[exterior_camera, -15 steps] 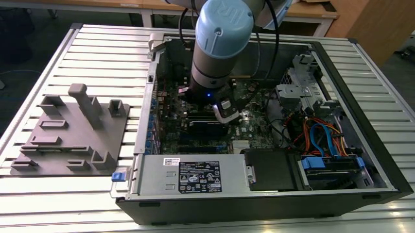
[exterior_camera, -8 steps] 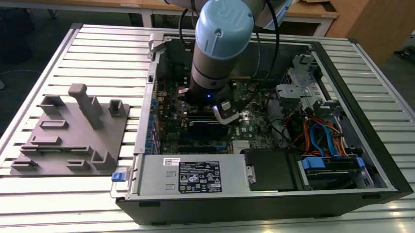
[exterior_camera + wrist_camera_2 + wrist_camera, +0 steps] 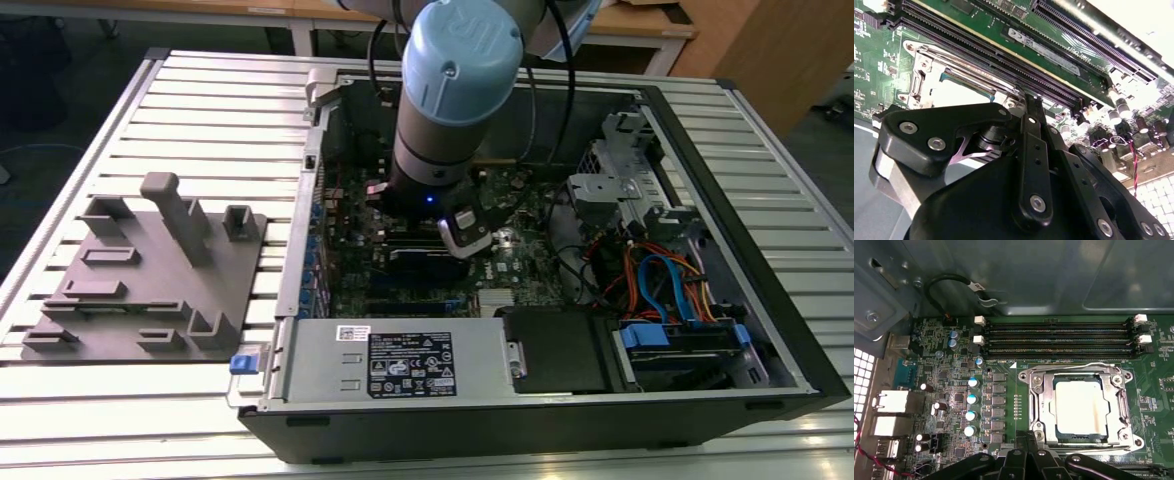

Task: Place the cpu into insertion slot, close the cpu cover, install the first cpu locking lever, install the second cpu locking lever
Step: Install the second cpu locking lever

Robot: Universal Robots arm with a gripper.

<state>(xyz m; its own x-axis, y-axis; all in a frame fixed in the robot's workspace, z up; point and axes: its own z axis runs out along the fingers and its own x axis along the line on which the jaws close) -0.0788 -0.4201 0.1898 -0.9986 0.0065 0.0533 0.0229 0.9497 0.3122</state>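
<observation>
Setting: open black desktop computer case [image 3: 694,400] lying on a slatted metal table [image 3: 214,90], green motherboard [image 3: 1004,390] facing up; grey moulded parts tray [image 3: 147,280] lies beside the case at the exterior view's left.
Arm: grey and pale-blue robot arm [image 3: 447,90] reaches down into the case, over the board.
Chip: flat square cpu with dull silver-grey top [image 3: 1077,406] lies seated in the square insertion slot [image 3: 1041,412], judged placed.
Cover: thin silvery cpu cover frame [image 3: 1121,407] lies flat around the chip, its window leaving the chip top visible; judged closed.
Levers: thin wire locking lever [image 3: 1089,365] runs along the socket edge nearest the long black memory slots [image 3: 1054,340]; whether latched cannot be told.
Pincer: black gripper [image 3: 1026,452] sits at the socket's edge opposite the memory slots, linkages drawn together, judged closed; nothing seen held.
</observation>
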